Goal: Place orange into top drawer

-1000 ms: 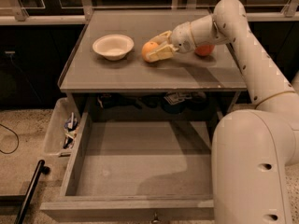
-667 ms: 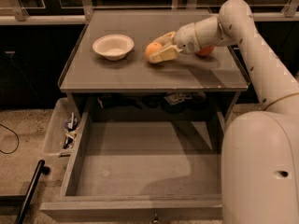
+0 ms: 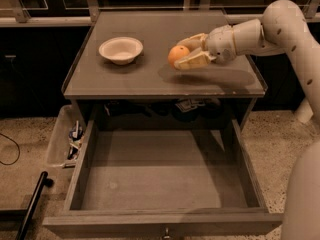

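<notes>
The orange (image 3: 178, 54) is small, round and bright, held between my gripper's (image 3: 184, 53) two tan fingers (image 3: 192, 61) and lifted a little above the grey tabletop (image 3: 150, 79), right of centre. My white arm reaches in from the right. The top drawer (image 3: 165, 176) is pulled wide open below the table, grey, with a flat bare bottom, low side walls and a small knob (image 3: 165, 231) at its front.
A white bowl (image 3: 120, 49) sits on the left of the tabletop. A clear plastic bin (image 3: 65, 140) of clutter stands on the floor left of the drawer. A black bar (image 3: 31, 206) lies at lower left. Papers show under the tabletop.
My gripper has lifted the orange off the tabletop and carried it to the right. The red thing behind my wrist no longer shows.
</notes>
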Controlling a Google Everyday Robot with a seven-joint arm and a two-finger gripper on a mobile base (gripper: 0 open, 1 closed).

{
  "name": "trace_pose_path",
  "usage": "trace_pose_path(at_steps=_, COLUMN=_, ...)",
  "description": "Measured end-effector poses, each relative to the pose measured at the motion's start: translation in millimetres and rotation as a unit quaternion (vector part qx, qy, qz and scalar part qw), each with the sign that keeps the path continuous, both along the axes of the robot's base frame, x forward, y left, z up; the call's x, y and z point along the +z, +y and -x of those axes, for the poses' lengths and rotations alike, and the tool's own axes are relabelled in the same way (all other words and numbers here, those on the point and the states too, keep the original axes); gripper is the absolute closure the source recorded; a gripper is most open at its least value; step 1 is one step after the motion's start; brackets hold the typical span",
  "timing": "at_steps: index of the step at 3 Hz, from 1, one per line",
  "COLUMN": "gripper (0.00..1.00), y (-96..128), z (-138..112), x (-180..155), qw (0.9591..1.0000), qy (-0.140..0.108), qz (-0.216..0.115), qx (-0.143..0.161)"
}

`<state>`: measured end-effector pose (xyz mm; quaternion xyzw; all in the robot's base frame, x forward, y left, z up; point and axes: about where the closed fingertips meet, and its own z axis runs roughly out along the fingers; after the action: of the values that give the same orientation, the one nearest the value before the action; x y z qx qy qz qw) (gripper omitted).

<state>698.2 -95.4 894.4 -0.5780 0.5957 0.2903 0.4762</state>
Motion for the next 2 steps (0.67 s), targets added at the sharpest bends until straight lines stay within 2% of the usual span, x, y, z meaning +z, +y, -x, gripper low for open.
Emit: trace_pose_path(at_steps=2, gripper=1.00, y=-24, z=81, x=9, qw=0.9993, qy=-0.030, qz=0.017, qx=0.015)
